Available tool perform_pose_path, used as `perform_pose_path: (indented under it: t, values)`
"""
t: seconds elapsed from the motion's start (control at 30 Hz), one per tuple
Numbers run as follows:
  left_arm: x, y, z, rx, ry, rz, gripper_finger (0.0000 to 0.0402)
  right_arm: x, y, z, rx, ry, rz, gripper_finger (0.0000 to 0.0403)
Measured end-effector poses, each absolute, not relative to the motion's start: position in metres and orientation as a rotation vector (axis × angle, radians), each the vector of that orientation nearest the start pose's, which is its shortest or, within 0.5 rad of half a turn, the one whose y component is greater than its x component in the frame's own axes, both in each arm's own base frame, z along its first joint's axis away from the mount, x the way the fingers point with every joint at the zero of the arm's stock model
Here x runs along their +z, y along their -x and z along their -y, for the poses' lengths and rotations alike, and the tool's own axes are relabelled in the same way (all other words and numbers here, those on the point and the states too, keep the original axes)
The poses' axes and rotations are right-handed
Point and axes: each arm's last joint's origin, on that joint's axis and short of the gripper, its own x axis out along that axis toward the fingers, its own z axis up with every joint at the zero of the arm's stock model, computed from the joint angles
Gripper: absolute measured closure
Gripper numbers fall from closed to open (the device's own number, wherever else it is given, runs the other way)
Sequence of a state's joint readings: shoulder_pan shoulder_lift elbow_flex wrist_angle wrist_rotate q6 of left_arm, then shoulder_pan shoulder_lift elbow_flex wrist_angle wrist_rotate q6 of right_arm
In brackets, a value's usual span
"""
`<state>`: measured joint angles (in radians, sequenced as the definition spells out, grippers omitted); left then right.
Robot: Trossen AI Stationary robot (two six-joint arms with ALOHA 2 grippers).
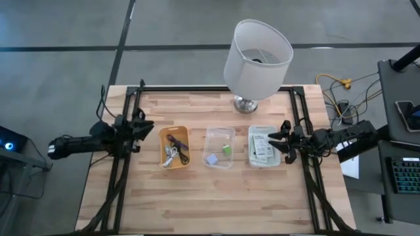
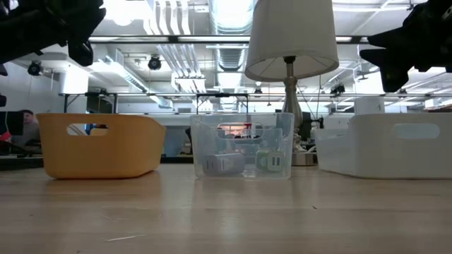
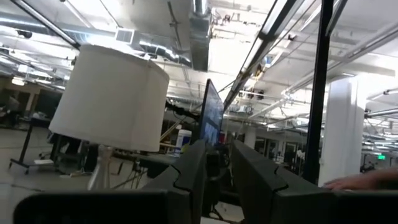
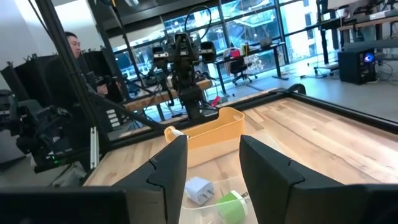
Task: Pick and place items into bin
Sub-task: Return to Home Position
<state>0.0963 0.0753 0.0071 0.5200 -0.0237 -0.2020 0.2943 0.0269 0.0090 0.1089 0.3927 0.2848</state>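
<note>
Bins are sitting in a row on the wooden surface (image 1: 197, 203), with the clear bin (image 1: 218, 134) in the middle, so I'm placing everything off that one. It's holding the green block (image 1: 226, 150) and the pale-blue block (image 1: 211, 158). The orange bin (image 1: 162, 145) on the left arm's side of it is carrying the coiled cables (image 1: 174, 149), and the white bin (image 1: 263, 128) on the other side is holding the white cards (image 1: 261, 149). I'm not seeing anything loose lying around the clear bin.

The right gripper (image 1: 273, 143) is hanging at the far edge of the white bin, pointing back toward the clear bin, jaws parted partway and gripping nothing. The left gripper (image 1: 146, 134) is sitting beyond the orange bin, jaws parted only a little and empty too. The right arm is looking like the nearer one to the clear bin. I'm guessing both arms are just staying nearly still away from the clear bin, since the sorting seems to be done.
</note>
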Motion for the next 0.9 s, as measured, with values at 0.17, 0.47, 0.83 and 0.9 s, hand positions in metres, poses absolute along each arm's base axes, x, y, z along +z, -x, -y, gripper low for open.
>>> perform_pose_path:
  t: [0.17, 0.47, 0.83, 0.9]
  values:
    - [0.208, -0.094, -0.010, 0.071, 0.182, 0.446, 0.0338, 0.176, -0.095, -0.017, -0.084, -0.319, 0.110, 0.0270]
    - [0.206, -0.096, -0.010, 0.073, 0.183, 0.425, 0.0338, 0.177, -0.094, -0.010, -0.154, -0.320, 0.140, 0.0269]
    - [0.206, -0.097, -0.010, 0.078, 0.184, 0.417, 0.0338, 0.170, -0.096, -0.010, 0.207, -0.046, 0.035, 0.0270]
    - [0.205, -0.097, -0.010, 0.078, 0.184, 0.412, 0.0338, 0.170, -0.096, -0.010, 0.210, -0.051, 0.034, 0.0271]
